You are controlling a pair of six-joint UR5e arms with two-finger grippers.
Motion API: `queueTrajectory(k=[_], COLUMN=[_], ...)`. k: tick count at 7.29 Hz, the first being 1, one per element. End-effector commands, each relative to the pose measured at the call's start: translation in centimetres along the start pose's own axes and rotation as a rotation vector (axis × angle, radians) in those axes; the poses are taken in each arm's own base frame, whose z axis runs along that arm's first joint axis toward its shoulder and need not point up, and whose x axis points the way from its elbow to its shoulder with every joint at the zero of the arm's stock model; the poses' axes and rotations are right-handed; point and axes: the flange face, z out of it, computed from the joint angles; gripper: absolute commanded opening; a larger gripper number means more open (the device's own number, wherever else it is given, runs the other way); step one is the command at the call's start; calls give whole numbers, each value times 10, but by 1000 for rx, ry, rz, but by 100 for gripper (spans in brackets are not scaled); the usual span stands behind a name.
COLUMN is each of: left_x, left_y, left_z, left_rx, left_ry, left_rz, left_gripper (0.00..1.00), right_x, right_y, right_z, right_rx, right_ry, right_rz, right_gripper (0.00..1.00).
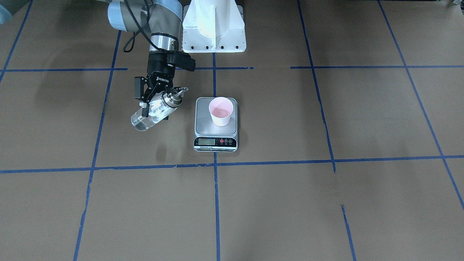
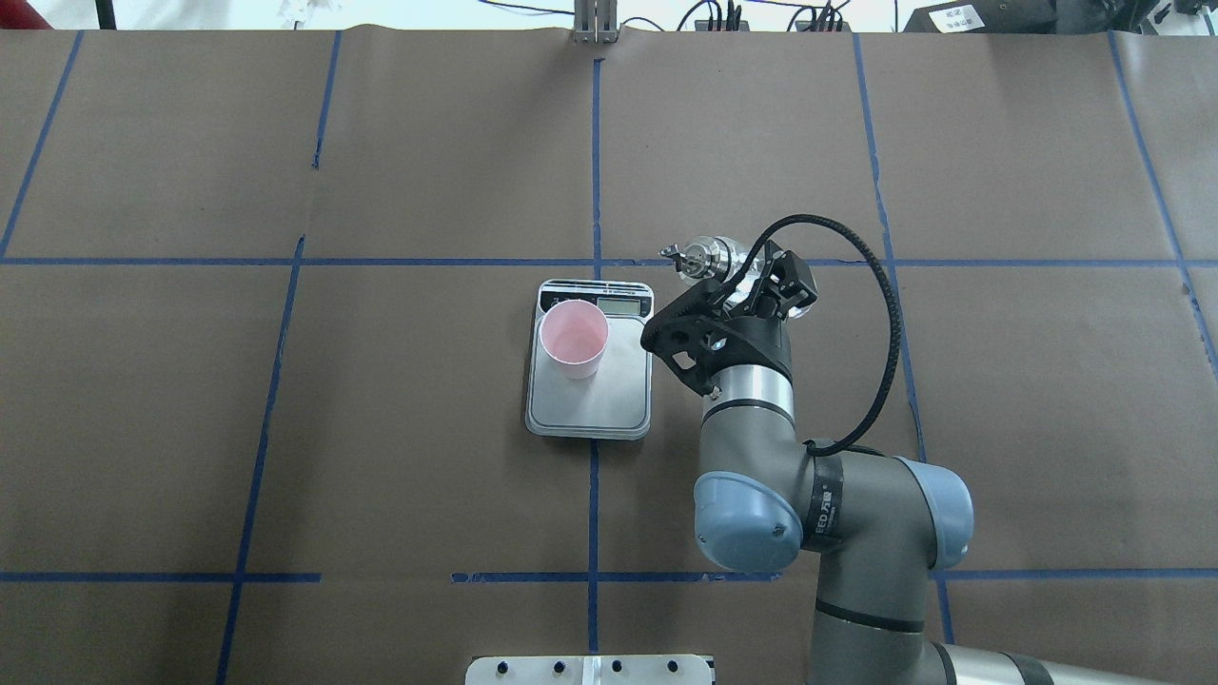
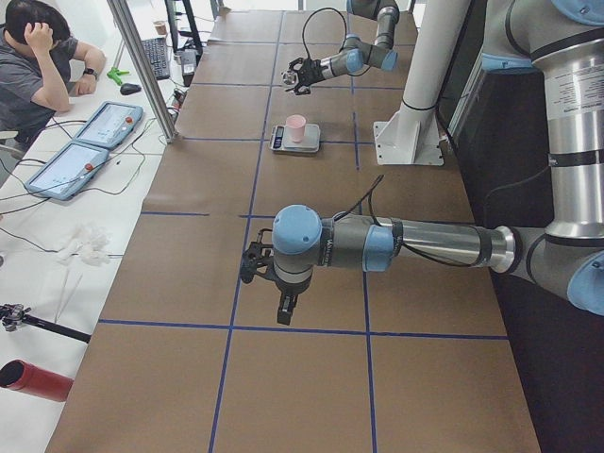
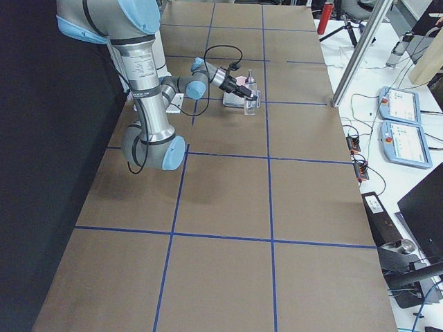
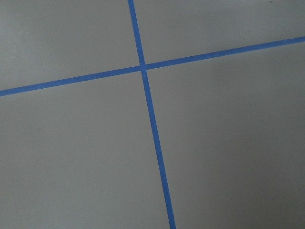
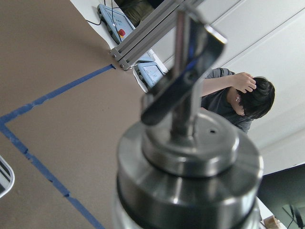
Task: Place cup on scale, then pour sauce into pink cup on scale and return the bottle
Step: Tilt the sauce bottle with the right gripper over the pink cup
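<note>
The pink cup (image 1: 221, 111) stands upright on the silver platform of the scale (image 1: 203, 125), toward the side with the display; its inside is pink. My right gripper (image 1: 155, 108) is shut on the clear glass bottle (image 1: 142, 122), held above the table beside the scale and tilted, its silver spout cap (image 1: 171, 98) pointing toward the cup but short of it. From overhead, the bottle (image 2: 706, 255) is just past the scale's (image 2: 590, 404) display corner. The cap (image 6: 190, 157) fills the right wrist view. My left gripper (image 3: 251, 265) hovers over bare table far from the scale; it is empty, but I cannot tell whether it is open or shut.
The white robot pedestal (image 1: 214, 25) stands behind the scale. A black cable (image 2: 890, 314) loops off the right wrist. Blue tape lines (image 5: 147, 114) grid the brown table. A person (image 3: 38, 57) sits at a side bench with tablets (image 3: 85, 151).
</note>
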Motion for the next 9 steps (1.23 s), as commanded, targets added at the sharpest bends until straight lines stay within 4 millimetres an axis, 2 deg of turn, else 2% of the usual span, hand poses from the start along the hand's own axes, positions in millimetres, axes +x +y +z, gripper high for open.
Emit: queueTrajectory(k=[1, 2, 3, 4, 5, 7, 8, 9], left_x=[0, 0, 0, -1, 0, -1, -1, -1], left_y=[0, 0, 0, 0, 0, 1, 1, 1], left_z=[1, 1, 1, 1, 1, 1, 1, 1], left_rx=[-1, -1, -1, -2, -1, -3, -3, -3], left_ry=[0, 0, 0, 0, 0, 1, 1, 1], left_rz=[-1, -1, -1, -2, -1, -2, -3, -3], left_gripper=[100, 100, 100, 100, 100, 100, 100, 100], right_x=[-16, -21, -35, -47, -48, -64, -71, -73], right_y=[-2, 2, 9, 3, -8, -5, 3, 3], right_z=[-3, 2, 13, 22, 18, 30, 38, 39], right_rx=[10, 11, 12, 10, 18, 41, 45, 62], right_ry=[59, 79, 120, 140, 139, 223, 255, 289], right_rz=[-152, -175, -218, -252, -246, -363, -397, -428], right_gripper=[0, 0, 0, 0, 0, 0, 0, 0])
